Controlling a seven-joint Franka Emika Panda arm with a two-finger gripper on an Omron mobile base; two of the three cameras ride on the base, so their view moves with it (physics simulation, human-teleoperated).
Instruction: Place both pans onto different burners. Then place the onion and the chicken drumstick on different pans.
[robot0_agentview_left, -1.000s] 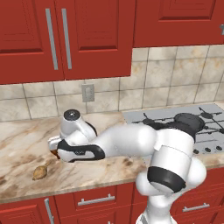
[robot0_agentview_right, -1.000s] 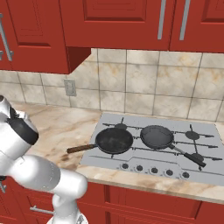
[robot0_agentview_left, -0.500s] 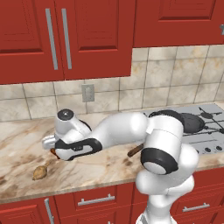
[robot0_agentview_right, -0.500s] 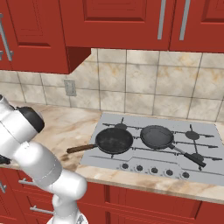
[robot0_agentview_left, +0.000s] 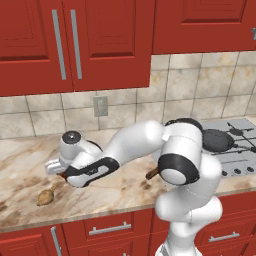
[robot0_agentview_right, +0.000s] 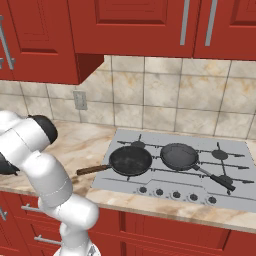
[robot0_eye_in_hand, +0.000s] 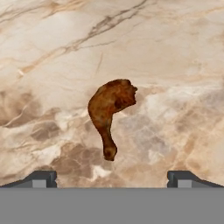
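From the left base view, the arm reaches over the tabletop (robot0_agentview_left: 125, 187), the onion (robot0_agentview_left: 45, 197) lying just beside it. In the right base view, both pans, the wider black pan (robot0_agentview_right: 130, 160) and the smaller grey pan (robot0_agentview_right: 179, 155), sit on separate burners. In the hand view, the chicken drumstick (robot0_eye_in_hand: 110, 111) lies centred ahead of the released jaws; descend straight and close across its fat end.

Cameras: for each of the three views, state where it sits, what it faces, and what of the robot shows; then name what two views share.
Left base view: behind the arm to its left, facing the marble counter; the white arm reaches left near the onion.
Right base view: behind the arm to its right, facing the cooktop; the arm's elbow shows at left.
Hand view: on the hand, looking down at the chicken drumstick; open jaws' tips at the bottom.
Shared: both base views show the wooden-handled pan and the smaller pan on burners.
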